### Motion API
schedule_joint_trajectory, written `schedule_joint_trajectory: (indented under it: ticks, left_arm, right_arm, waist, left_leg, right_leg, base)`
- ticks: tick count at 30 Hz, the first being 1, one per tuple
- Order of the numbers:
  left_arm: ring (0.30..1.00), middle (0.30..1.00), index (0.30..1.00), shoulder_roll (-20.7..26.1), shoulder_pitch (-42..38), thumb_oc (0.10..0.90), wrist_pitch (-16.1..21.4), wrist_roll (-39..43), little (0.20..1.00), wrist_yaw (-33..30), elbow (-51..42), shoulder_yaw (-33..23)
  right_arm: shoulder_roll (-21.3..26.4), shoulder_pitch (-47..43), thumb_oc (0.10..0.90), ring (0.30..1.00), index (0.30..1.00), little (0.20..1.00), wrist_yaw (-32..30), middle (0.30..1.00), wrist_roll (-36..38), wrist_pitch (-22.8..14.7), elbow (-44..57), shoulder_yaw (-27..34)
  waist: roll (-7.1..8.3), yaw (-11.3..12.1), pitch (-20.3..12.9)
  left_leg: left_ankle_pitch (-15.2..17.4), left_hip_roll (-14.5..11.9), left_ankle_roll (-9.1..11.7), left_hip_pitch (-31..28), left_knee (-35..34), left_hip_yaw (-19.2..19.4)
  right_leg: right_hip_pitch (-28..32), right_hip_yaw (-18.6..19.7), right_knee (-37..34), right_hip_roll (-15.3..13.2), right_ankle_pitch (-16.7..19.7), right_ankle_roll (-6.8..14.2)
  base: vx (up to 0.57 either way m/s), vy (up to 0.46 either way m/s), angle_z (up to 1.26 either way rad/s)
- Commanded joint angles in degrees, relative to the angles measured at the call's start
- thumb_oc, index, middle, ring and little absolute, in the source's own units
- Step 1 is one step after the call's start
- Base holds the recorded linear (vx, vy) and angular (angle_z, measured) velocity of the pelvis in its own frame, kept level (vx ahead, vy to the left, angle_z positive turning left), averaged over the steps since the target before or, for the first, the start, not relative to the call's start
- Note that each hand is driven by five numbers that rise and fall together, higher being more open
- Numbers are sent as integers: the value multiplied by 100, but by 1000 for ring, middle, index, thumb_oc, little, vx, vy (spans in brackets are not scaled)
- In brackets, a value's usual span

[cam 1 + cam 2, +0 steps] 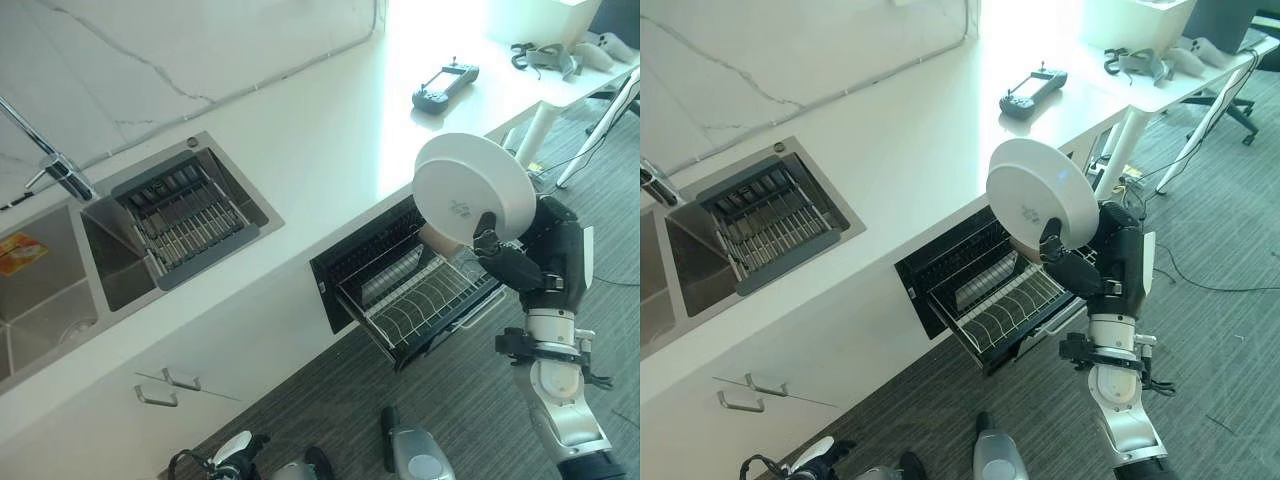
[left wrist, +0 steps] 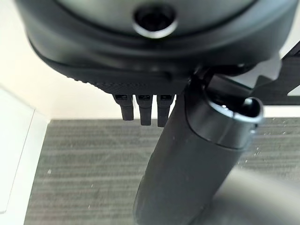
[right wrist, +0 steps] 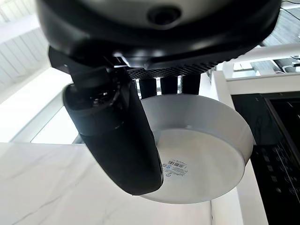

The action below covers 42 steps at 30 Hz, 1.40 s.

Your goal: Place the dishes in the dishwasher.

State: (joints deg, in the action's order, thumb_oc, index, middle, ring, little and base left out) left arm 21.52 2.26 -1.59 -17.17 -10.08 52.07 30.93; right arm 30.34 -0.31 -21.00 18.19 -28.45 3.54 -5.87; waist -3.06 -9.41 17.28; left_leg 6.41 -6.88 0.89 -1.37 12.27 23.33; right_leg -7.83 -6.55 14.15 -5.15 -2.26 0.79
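Observation:
My right hand [image 1: 525, 265] is shut on a white round dish [image 1: 470, 190], thumb across its labelled underside and fingers behind the rim. It holds the dish tilted, up in the air above the right end of the pulled-out dishwasher rack [image 1: 430, 300]. The right wrist view shows the same dish [image 3: 201, 159] past the thumb [image 3: 112, 136]. The wire rack sticks out of the dark dishwasher opening [image 1: 940, 265] under the counter, with something pale standing near its back. My left hand [image 2: 145, 110] hangs low over the grey carpet, fingers relaxed and holding nothing.
A white counter [image 1: 320, 150] runs above the dishwasher. A sink with a dark drainer rack [image 1: 180, 215] and a tap [image 1: 50, 160] lies at the left. A black controller [image 1: 445, 85] and a headset [image 1: 545, 55] rest on the far counter. Cabinet handles [image 1: 160, 390] sit below the sink.

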Motion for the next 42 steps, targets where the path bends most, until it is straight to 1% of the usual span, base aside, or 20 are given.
schedule_joint_trajectory:
  ticks: [1,5,8,9,11,13,15,22,24,27,28,29,30,33,34,36,40,42]
  left_arm:
    - [900,900,900,-299,-1098,800,564,182,900,-379,-821,-169]
    - [900,900,900,-220,-1165,800,539,253,900,-190,-1119,-164]
    - [900,900,900,-175,-1120,800,540,258,900,-50,-1311,-144]
    - [900,900,900,-160,-1112,800,554,261,900,-22,-1331,-133]
    - [900,900,900,-112,-1080,800,569,264,900,75,-1433,-97]
    - [900,900,900,-44,-1075,800,556,273,900,142,-1543,-61]
    - [900,900,900,30,-1071,800,549,299,900,211,-1647,-23]
    - [900,900,900,190,-1113,800,583,303,900,374,-1756,80]
    - [900,900,900,259,-1164,800,575,343,900,420,-1802,136]
    - [900,900,900,337,-1258,800,554,413,900,476,-1826,222]
    - [900,900,900,369,-1309,800,533,428,900,512,-1821,270]
    - [900,900,900,369,-1312,800,532,428,900,513,-1821,265]
    - [900,900,900,423,-1387,800,503,429,900,550,-1744,408]
    - [900,900,900,454,-1401,800,496,418,900,592,-1720,463]
    - [900,900,900,478,-1413,800,537,411,900,581,-1685,547]
    - [900,900,900,492,-1422,800,567,419,900,560,-1667,596]
    - [900,900,900,560,-1534,800,642,486,900,469,-1651,756]
    - [900,900,900,580,-1569,800,700,517,900,391,-1634,826]
  right_arm:
    - [304,-910,400,300,300,300,133,300,-239,-658,395,311]
    - [380,-920,400,300,300,300,206,300,-410,-539,59,325]
    - [472,-996,400,300,300,300,268,300,-634,-394,-251,308]
    - [493,-1029,400,300,300,300,266,300,-692,-403,-353,300]
    - [576,-1148,400,300,300,300,150,300,-955,-354,-609,279]
    - [644,-1250,400,300,300,300,55,300,-985,-256,-779,299]
    - [710,-1369,400,300,300,300,-48,300,-1164,-183,-1036,336]
    - [933,-1617,400,300,300,300,-31,300,-1360,265,-1725,306]
    - [1020,-1891,400,300,300,300,-171,300,-1554,512,-2040,195]
    - [1157,-2264,400,300,300,300,-324,300,-1702,725,-2402,102]
    - [1216,-2487,400,300,300,300,-415,300,-1860,879,-2559,51]
    - [1215,-2499,400,300,300,300,-418,300,-1862,879,-2565,44]
    - [1368,-2907,400,300,300,300,-565,300,-2106,1181,-2883,-153]
    - [1433,-3108,400,300,300,300,-723,300,-2429,1369,-3093,-280]
    - [1516,-3326,400,300,300,300,-963,300,-2540,1504,-3413,-481]
    - [1519,-3419,400,300,300,300,-1180,300,-2671,1555,-3566,-568]
    - [1544,-3845,400,300,300,300,-1660,300,-3205,1891,-3959,-880]
    - [1561,-4038,400,300,300,300,-1795,300,-3301,2033,-4152,-1045]
  waist:
    - [195,66,-60]
    - [181,88,24]
    - [193,153,110]
    - [198,171,128]
    - [220,230,169]
    - [240,274,200]
    - [260,321,262]
    - [287,448,406]
    - [290,527,492]
    - [280,617,576]
    - [275,675,613]
    - [275,670,616]
    - [291,781,688]
    - [299,850,726]
    - [302,938,790]
    - [298,985,829]
    - [268,1107,990]
    - [250,1150,1064]
  left_leg:
    - [993,-150,-79,10,492,-703]
    - [951,-141,-72,83,492,-768]
    - [919,-119,-75,126,492,-844]
    - [911,-113,-75,136,492,-861]
    - [894,-100,-75,167,492,-903]
    - [879,-91,-73,209,492,-938]
    - [860,-80,-79,248,492,-990]
    - [814,-49,-95,319,492,-1080]
    - [784,-46,-95,363,492,-1108]
    - [749,-35,-98,434,492,-1157]
    - [733,-24,-96,481,492,-1186]
    - [732,-24,-96,483,492,-1188]
    - [704,-5,-107,540,492,-1236]
    - [692,2,-118,562,492,-1277]
    - [671,14,-132,589,492,-1325]
    - [662,16,-141,607,492,-1349]
    - [619,33,-169,748,492,-1421]
    - [587,46,-182,817,492,-1454]
  right_leg:
    - [467,-8,303,-368,-1044,431]
    - [423,-57,303,-378,-1018,421]
    - [415,-96,303,-385,-1000,411]
    - [412,-105,303,-386,-995,409]
    - [402,-131,303,-393,-987,406]
    - [377,-146,303,-393,-978,411]
    - [362,-170,303,-384,-967,408]
    - [324,-235,303,-399,-923,409]
    - [302,-269,303,-410,-903,408]
    - [264,-313,303,-413,-889,401]
    - [240,-335,303,-414,-885,404]
    - [240,-337,303,-414,-885,404]
    - [221,-389,303,-412,-863,407]
    - [225,-430,303,-413,-850,412]
    - [234,-474,303,-417,-830,409]
    - [234,-500,303,-418,-822,409]
    - [150,-556,303,-413,-793,399]
    - [98,-575,303,-411,-766,388]
  base:
    - [-46,3,8]
    - [-38,-5,6]
    - [-17,-11,6]
    - [-1,-14,10]
    - [-5,-20,12]
    - [-19,-27,9]
    - [-23,-25,11]
    - [-15,-19,9]
    - [-48,-11,7]
    - [-66,0,6]
    - [-55,5,24]
    - [-94,4,25]
    - [-63,0,16]
    - [-36,-3,8]
    - [-28,-6,12]
    - [-19,-4,18]
    - [-52,3,14]
    - [-54,13,11]
